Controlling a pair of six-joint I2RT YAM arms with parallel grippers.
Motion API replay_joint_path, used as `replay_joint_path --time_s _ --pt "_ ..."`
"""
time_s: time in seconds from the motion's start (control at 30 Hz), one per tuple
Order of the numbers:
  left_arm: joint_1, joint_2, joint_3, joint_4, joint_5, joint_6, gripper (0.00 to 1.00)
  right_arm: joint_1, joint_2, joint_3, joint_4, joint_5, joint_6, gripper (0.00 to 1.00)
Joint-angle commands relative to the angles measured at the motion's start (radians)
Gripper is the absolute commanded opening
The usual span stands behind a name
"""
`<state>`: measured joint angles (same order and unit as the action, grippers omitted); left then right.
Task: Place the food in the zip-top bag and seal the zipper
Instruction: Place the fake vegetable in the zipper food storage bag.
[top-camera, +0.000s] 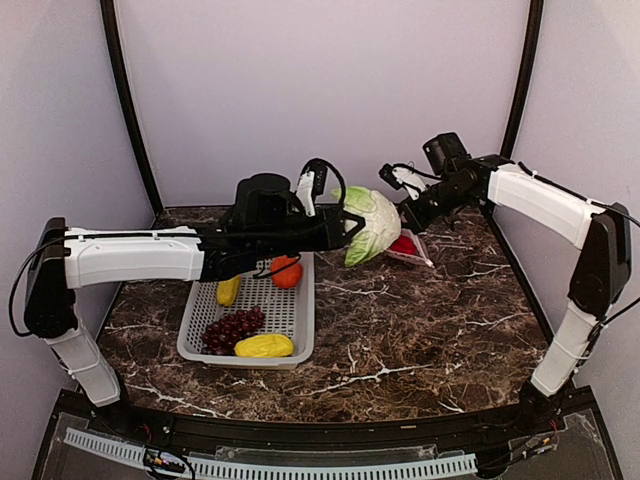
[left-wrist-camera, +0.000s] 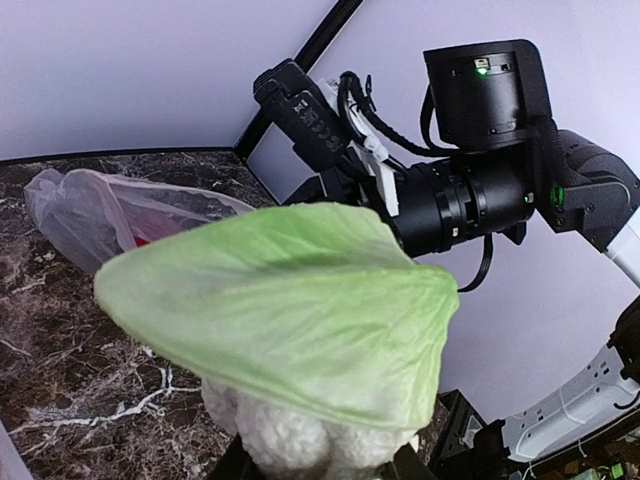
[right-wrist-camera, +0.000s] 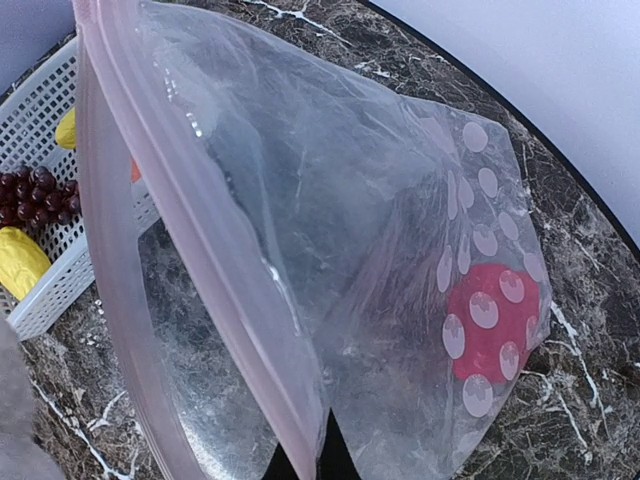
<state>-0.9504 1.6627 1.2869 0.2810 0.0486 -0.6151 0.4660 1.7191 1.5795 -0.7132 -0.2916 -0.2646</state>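
Top external: white, green-leaved toy cauliflower (top-camera: 370, 225), seemingly light and rigid, is being gripped at its florets by the left gripper (top-camera: 347, 229), beside the limp clear dotted zip-top bag (top-camera: 412, 248), which is being pinched by the right gripper (top-camera: 407, 214).

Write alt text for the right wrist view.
A clear plastic zip-top bag with white dots is held open, its pinkish zipper strip framing the mouth and a red toy pepper inside. Left, a grey mesh basket holds dark grapes and yellow fruit on a marble table.
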Motion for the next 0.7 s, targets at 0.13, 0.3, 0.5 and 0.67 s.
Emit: replay_joint_path --time_s 0.13,0.3,0.5,0.67 --pt "-0.002 0.069 0.070 0.097 -0.113 -0.148 0.14 0.008 0.004 0.039 -0.017 -0.012 0.055 0.00" --pt "-0.002 0.075 0.053 0.046 -0.171 -0.172 0.12 0.008 -0.001 0.045 -0.019 0.018 0.060 0.00" --pt "-0.001 0.074 0.046 -0.014 -0.222 -0.201 0.09 0.008 -0.003 0.052 -0.016 0.030 0.073 0.00" --pt "-0.001 0.135 0.131 -0.090 -0.199 -0.215 0.09 0.012 -0.022 0.056 -0.011 -0.001 0.081 0.00"
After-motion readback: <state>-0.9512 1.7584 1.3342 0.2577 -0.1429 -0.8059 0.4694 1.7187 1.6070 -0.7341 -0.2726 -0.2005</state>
